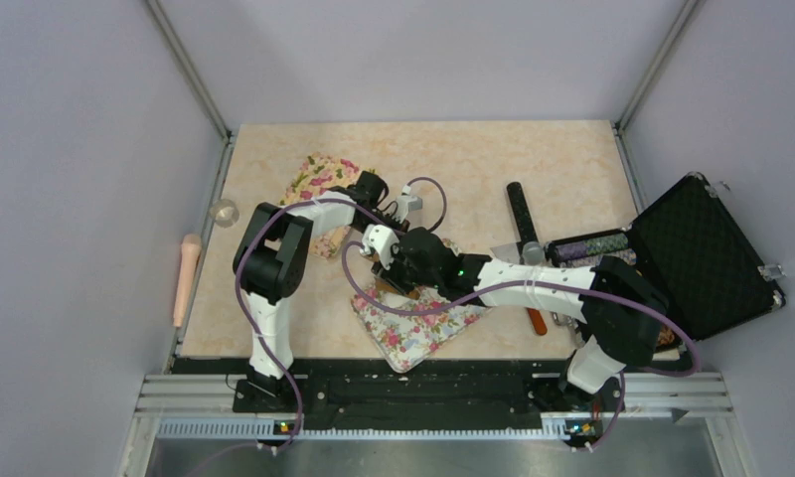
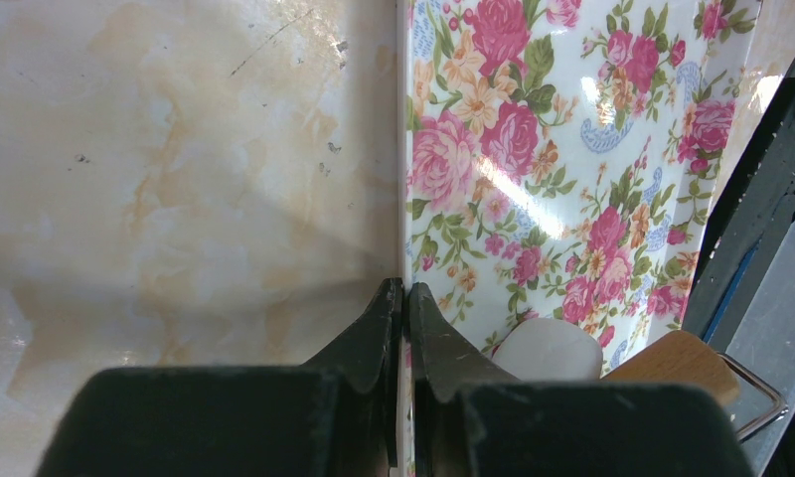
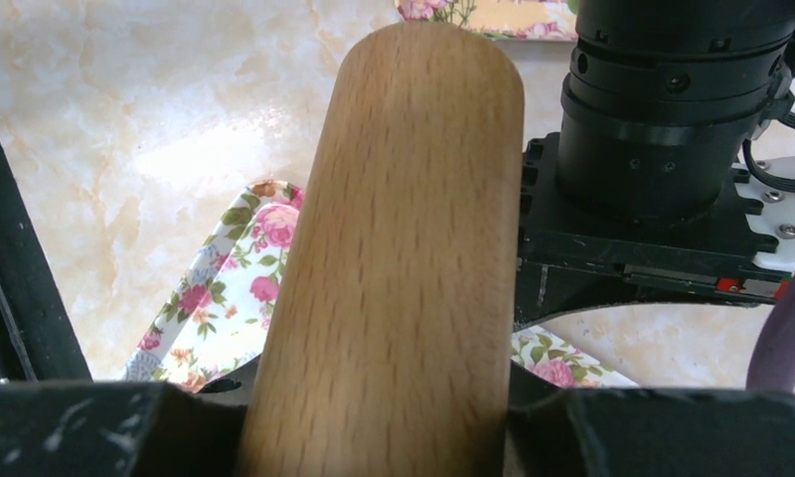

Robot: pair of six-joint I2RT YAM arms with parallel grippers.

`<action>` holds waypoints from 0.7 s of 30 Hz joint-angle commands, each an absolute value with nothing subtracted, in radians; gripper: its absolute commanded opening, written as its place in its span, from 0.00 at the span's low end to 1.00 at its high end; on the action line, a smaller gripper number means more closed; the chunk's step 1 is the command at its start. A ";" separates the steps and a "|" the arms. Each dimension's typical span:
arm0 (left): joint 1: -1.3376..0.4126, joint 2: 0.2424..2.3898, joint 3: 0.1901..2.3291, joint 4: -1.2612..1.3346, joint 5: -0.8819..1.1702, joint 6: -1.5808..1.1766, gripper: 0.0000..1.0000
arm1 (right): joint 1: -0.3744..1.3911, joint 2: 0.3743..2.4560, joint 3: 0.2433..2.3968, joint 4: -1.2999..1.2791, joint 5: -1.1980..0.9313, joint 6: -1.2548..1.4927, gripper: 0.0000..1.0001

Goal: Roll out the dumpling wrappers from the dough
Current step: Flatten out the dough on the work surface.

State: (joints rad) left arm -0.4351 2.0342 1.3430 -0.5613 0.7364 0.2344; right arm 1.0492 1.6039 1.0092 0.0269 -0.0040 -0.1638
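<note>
From above, the beige marbled table (image 1: 572, 159) shows both arms meeting over the flowered plastic mat (image 1: 413, 333), and their wrists hide what lies beneath them. Only the left wrist view shows the dumpling wrapper (image 2: 548, 350), a small white piece of dough lying flat on the mat just beside the left gripper (image 2: 404, 288), whose jaws are pinched on the mat's edge. A finger cuts off the wrapper's near side, so its outline and long axis cannot be told.

Only the right wrist view shows the right gripper (image 3: 384, 397) clamped around the plain wooden rolling pin (image 3: 403, 229), which points straight out from the jaws towards the left arm's wrist.

An open black case (image 1: 707, 253) stands at the table's right. A black cylinder (image 1: 521, 211) lies near it.
</note>
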 commanded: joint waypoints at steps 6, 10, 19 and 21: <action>-0.437 2.026 1.344 -0.575 0.748 0.251 0.00 | 1.058 1.607 0.938 0.034 -0.003 -0.184 0.00; -0.436 2.020 1.340 -0.575 0.749 0.253 0.00 | 1.047 1.605 0.921 0.024 0.006 -0.195 0.00; -0.437 2.012 1.338 -0.577 0.744 0.255 0.00 | 1.044 1.605 0.869 -0.023 -0.055 -0.208 0.00; -0.437 2.010 1.336 -0.577 0.742 0.256 0.00 | 1.044 1.608 0.853 -0.029 -0.051 -0.215 0.00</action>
